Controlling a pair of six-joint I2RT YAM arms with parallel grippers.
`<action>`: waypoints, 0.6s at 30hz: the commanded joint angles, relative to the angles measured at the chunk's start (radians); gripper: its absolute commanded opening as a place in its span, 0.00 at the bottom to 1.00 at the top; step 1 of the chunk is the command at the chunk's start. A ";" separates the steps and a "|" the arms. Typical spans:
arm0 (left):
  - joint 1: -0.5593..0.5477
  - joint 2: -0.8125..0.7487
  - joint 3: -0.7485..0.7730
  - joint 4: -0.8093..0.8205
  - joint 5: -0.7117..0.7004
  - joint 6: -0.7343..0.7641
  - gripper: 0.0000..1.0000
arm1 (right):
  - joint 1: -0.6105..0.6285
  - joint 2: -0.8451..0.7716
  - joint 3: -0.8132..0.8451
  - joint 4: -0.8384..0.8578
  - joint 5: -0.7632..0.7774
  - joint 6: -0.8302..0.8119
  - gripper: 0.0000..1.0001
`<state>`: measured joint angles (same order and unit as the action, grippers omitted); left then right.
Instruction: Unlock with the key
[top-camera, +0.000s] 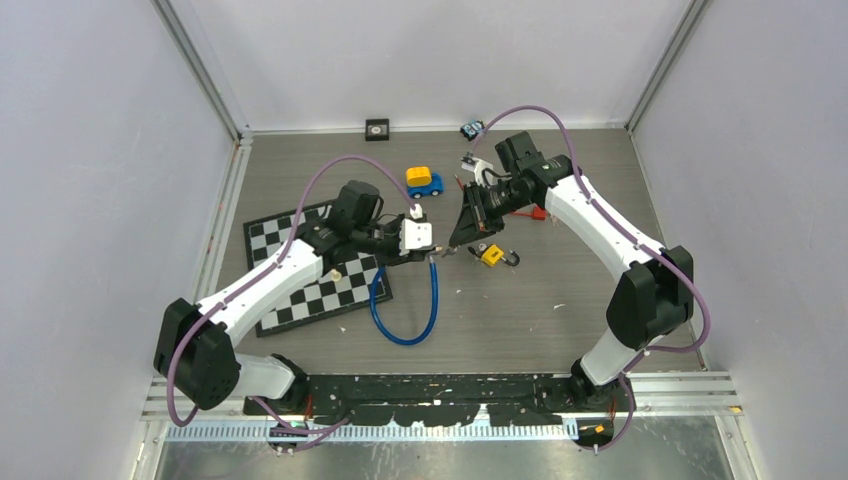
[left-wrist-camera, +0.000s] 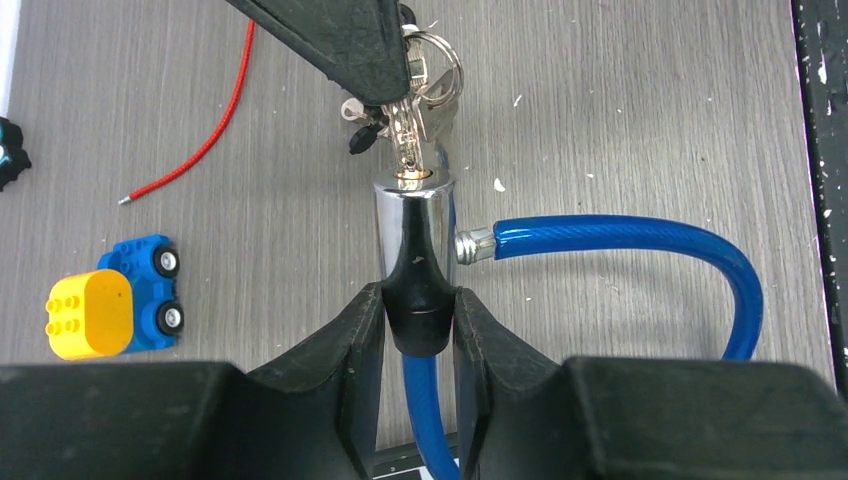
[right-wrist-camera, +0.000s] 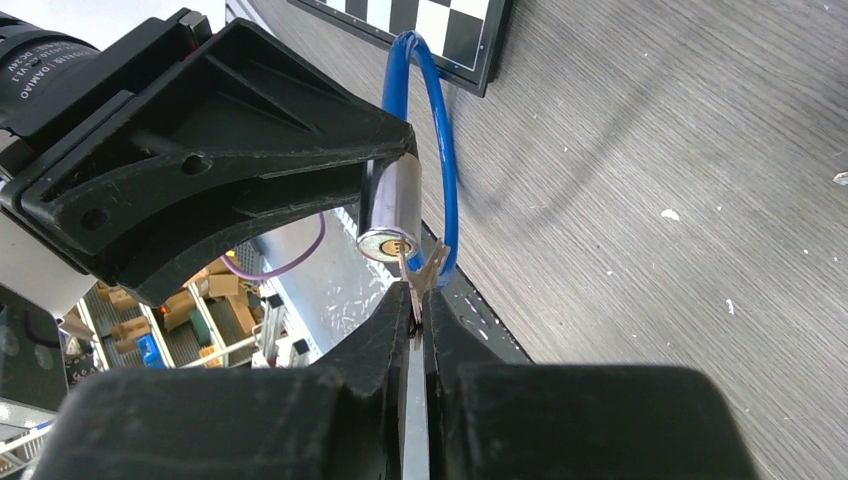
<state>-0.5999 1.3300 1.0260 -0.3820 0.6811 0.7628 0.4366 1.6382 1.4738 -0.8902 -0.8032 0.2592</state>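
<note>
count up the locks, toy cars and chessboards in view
locks: 2 (cable lock, padlock)
toy cars: 2
chessboards: 1
total: 5

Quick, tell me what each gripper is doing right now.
Left gripper: closed on the cable lock's chrome cylinder.
Right gripper: closed on the key, its tip at the cylinder's keyhole.

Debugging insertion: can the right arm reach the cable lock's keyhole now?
Probably yes: the left gripper holds the lock cylinder, keyhole facing the right gripper, whose key is at it; nothing lies between.
</note>
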 joint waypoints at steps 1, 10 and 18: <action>-0.003 -0.023 0.002 0.116 0.013 -0.057 0.00 | 0.007 -0.023 -0.005 0.027 -0.002 -0.012 0.00; -0.003 -0.033 -0.004 0.122 -0.010 -0.044 0.00 | 0.007 0.008 0.001 0.031 -0.001 0.013 0.00; -0.016 -0.020 -0.005 0.105 -0.010 -0.017 0.00 | 0.008 0.038 0.050 0.012 0.014 0.007 0.00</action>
<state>-0.6018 1.3300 1.0122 -0.3546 0.6464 0.7349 0.4366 1.6558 1.4719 -0.8749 -0.7940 0.2676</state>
